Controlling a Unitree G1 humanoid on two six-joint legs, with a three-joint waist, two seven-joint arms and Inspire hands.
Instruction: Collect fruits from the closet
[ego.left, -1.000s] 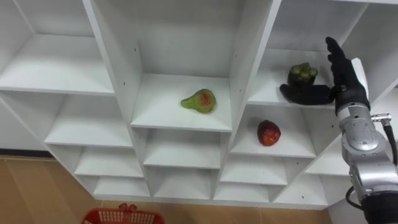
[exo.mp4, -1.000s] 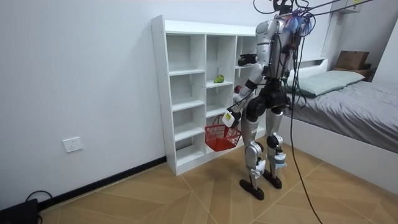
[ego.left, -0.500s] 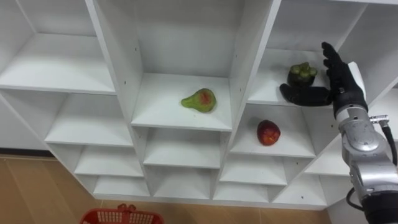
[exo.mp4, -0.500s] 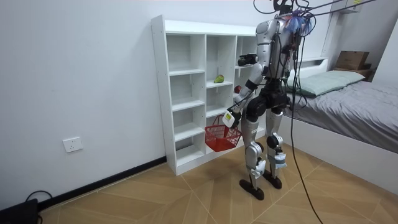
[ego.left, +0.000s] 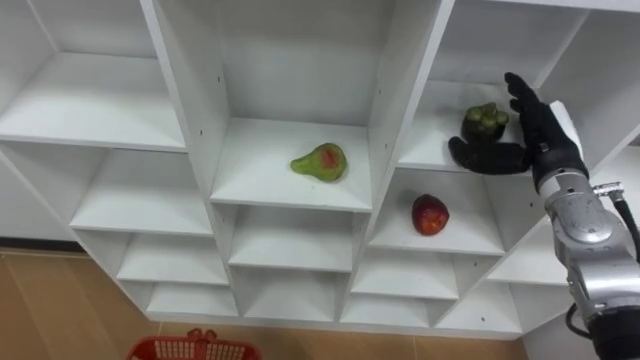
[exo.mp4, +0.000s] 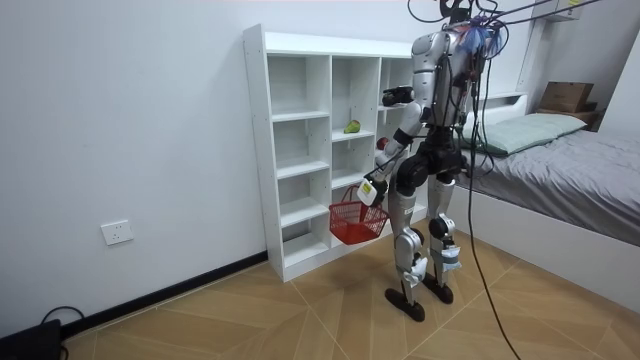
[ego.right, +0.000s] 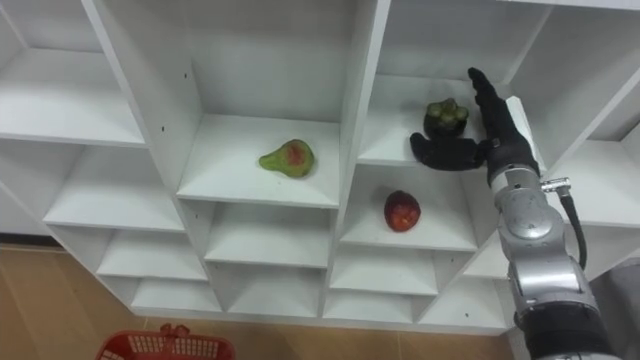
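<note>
A dark green, knobbly fruit (ego.left: 484, 121) sits on the upper right shelf of the white closet (ego.left: 398, 90). My right hand (ego.left: 540, 130) is open right beside it, with the straight fingers at its right side and the thumb stretched along the shelf in front of it. A green pear with a red patch (ego.left: 320, 161) lies on the middle shelf. One shelf below the dark fruit rests a red apple (ego.left: 430, 214). In the room view my left hand (exo.mp4: 368, 190) hangs low and carries a red basket (exo.mp4: 350, 220) by its handle.
I stand upright in front of the closet's right half (exo.mp4: 330, 140). The red basket's rim (ego.left: 195, 348) shows at the bottom of the eye view. The other compartments hold nothing. A bed (exo.mp4: 560, 170) stands at the room view's right.
My right hand has moved a little to the left, closer against the dark fruit. The fruits and the basket have stayed where they were.
</note>
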